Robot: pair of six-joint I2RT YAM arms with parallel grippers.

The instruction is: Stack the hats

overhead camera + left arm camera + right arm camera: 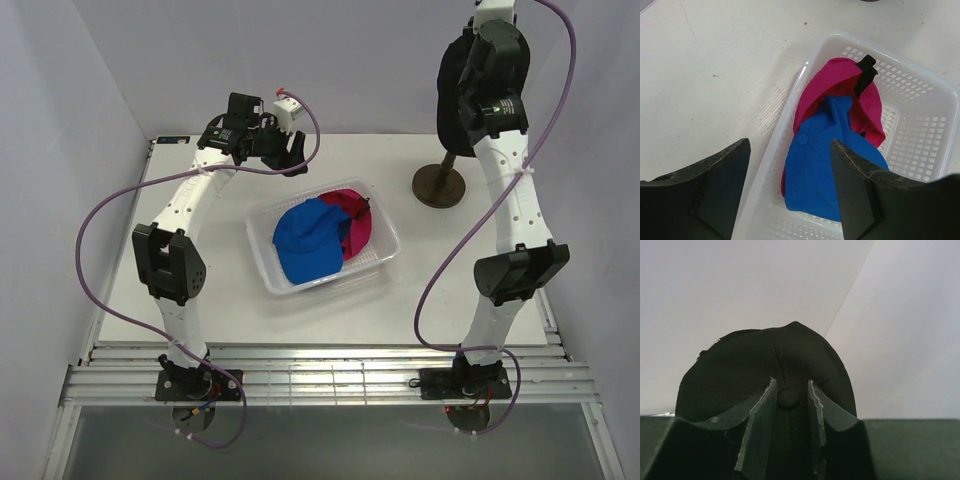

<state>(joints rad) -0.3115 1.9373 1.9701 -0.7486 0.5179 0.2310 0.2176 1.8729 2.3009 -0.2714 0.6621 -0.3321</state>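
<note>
Button (788, 398) of black hat (740, 370) between right jaws

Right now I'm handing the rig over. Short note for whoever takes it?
Left gripper: open, empty, above the tray.
Right gripper: raised, fingers close around the black cap at its top button; real grip unclear.
Blue cap overlaps magenta cap, both in the tray.
Done: black cap is up above the brown stand.
Left: blue and magenta not yet stacked there. No green cap in view.
</note>
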